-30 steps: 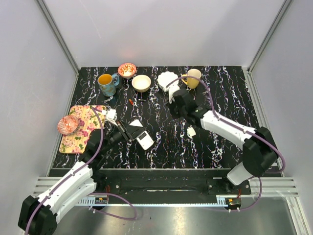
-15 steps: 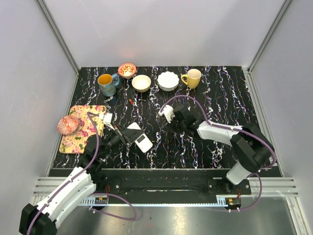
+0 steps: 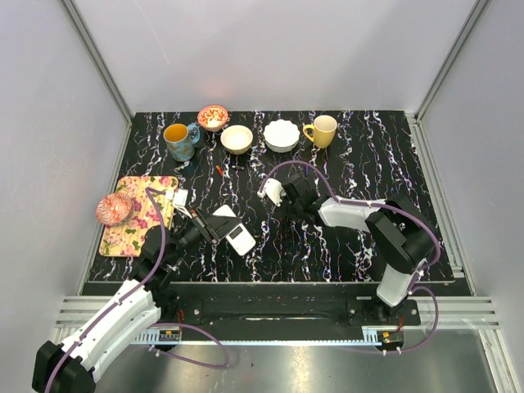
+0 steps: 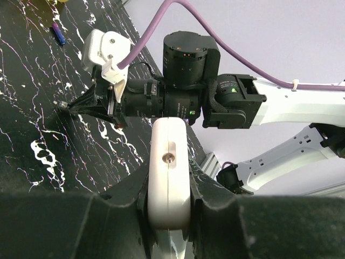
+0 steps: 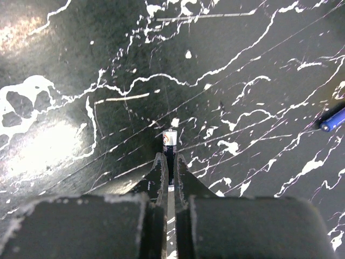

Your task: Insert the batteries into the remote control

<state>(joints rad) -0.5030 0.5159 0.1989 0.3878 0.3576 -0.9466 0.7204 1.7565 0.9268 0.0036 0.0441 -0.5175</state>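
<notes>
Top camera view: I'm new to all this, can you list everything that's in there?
table: one, black with white veins, under everything
mugs: two, blue mug, yellow mug, back row
bowls: three, red patterned bowl, cream bowl, white bowl, back row
mat: one, floral, left side
round thing: one, pink, at the mat's left edge
small stick: one, red and blue, before the cream bowl
remote control: one, white, left of centre
battery: one, dark, silver-tipped, centre
left claw: black, shut on the remote control
right claw: black, shut on the battery
</notes>
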